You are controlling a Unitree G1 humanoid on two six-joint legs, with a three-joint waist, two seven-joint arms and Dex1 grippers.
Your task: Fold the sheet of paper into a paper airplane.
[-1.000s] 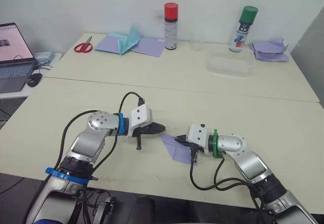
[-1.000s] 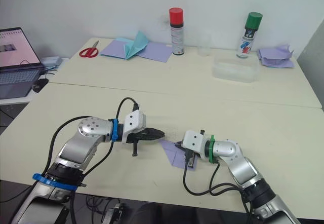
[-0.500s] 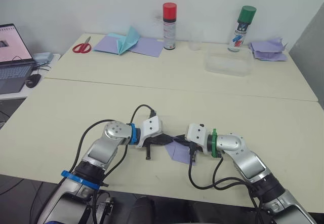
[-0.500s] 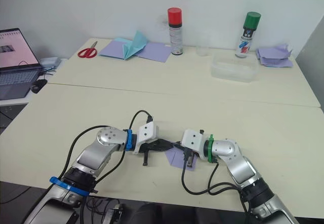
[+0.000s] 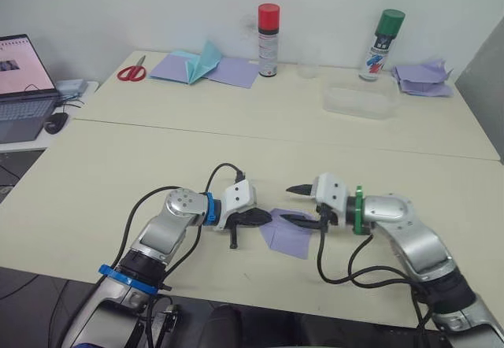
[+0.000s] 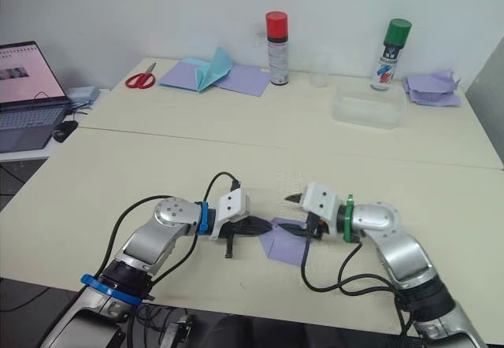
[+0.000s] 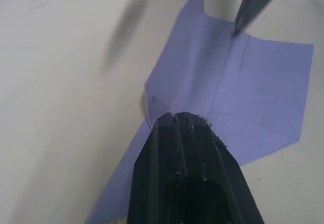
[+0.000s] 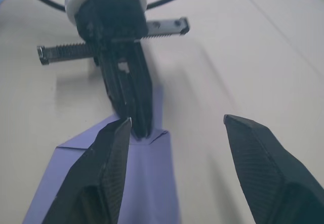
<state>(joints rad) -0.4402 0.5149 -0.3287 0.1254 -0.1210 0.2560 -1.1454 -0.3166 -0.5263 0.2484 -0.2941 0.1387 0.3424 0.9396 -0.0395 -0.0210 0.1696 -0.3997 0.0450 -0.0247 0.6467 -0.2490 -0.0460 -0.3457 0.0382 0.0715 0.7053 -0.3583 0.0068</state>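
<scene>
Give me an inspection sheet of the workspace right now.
Surface: beige table, with a seam across it.
Job's things: partly folded lavender sheet of paper flat near the front edge.
Clutter: red-capped can, green-capped can, clear container, scissors, purple sheets with teal peaked piece, heap of purple papers.
Grippers: left gripper shut, pressing the sheet's edge; right gripper open, one finger over the sheet.
Cables: black cable loops at each wrist.
Surroundings: laptop and mouse on a side desk, white wall.
</scene>
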